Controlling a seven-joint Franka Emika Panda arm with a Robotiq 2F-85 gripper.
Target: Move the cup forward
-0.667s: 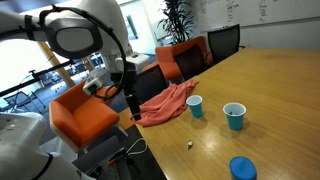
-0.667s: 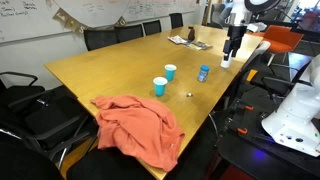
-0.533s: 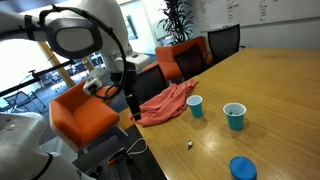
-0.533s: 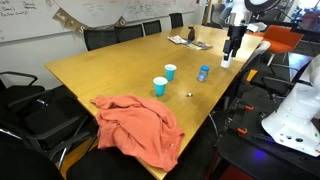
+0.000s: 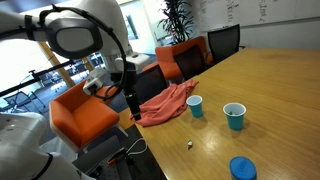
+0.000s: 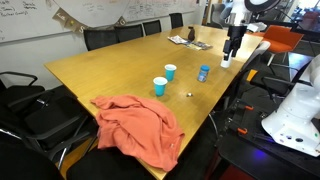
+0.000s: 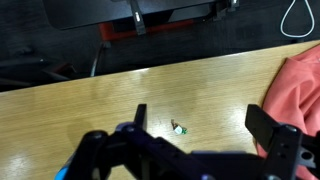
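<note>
Blue cup (image 5: 195, 106), pale rim; teal cup (image 5: 234, 116); blue disc (image 5: 242, 168); salmon-pink cloth (image 5: 165, 103); tan wood-grain table (image 5: 270, 80); orange chair (image 5: 80, 115); black gripper (image 5: 135, 117).

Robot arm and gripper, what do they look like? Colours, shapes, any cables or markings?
The arm has rounded, glossy white shells, with a grey circular joint cap ringed in black. A thin dark cable appears to run along it. The gripper is black and blocky. In the wrist view its fingers are dark and blurred. No markings are readable.
</note>
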